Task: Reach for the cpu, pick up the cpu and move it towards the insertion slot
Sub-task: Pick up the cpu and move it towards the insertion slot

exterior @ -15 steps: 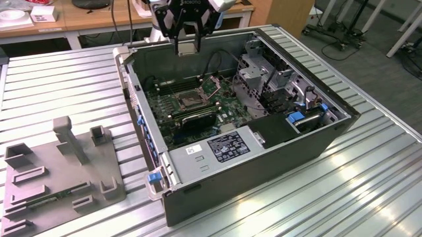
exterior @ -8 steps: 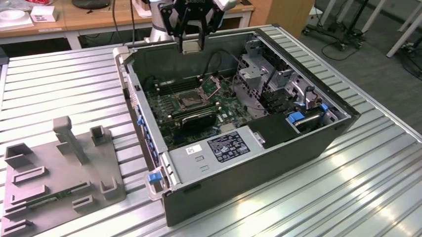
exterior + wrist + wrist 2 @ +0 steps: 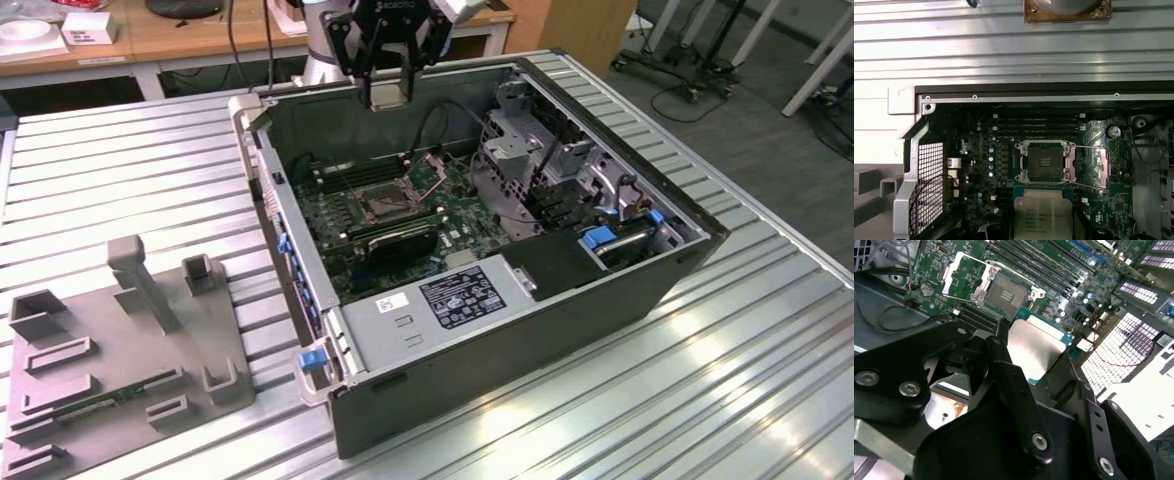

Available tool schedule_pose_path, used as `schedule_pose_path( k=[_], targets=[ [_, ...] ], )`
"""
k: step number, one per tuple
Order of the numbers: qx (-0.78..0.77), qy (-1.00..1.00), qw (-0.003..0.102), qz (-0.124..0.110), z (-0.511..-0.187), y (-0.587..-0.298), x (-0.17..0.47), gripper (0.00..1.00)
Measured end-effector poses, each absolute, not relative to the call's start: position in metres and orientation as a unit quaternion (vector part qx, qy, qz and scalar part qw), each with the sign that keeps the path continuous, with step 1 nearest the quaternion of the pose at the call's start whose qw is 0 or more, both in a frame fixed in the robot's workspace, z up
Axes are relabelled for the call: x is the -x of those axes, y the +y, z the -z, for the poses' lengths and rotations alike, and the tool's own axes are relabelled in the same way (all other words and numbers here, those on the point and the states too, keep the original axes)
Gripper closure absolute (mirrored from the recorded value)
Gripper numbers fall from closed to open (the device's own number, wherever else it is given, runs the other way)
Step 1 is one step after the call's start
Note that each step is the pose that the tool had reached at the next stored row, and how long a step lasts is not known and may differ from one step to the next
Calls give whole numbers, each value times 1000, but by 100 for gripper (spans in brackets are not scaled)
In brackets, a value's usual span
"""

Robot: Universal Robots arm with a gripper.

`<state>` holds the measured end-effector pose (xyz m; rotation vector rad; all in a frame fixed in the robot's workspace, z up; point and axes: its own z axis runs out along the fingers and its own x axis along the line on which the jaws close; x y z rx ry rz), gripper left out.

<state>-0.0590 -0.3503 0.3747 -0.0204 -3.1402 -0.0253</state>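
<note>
Ribbed metal table [image 3: 120,160], open case [image 3: 534,330] on it. Tool [image 3: 387,95] clamps the cpu [image 3: 1042,216] above the board; slot [image 3: 1045,161] lies at twelve o'clock from it in the first wrist view.

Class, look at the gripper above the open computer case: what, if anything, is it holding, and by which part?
The gripper holds the cpu, a flat silvery chip, clamped by its opposite side edges between the fingers, above the motherboard near the insertion slot.
</note>
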Motion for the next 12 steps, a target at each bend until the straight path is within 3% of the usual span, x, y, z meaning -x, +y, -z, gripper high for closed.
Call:
schedule_pose_path(
  k=[6, 12],
  targets=[
    [6, -1000, 1, 23, -373, -344, 59, 45],
    [3, -1000, 1, 23, -368, -325, 58, 45]
  ],
)
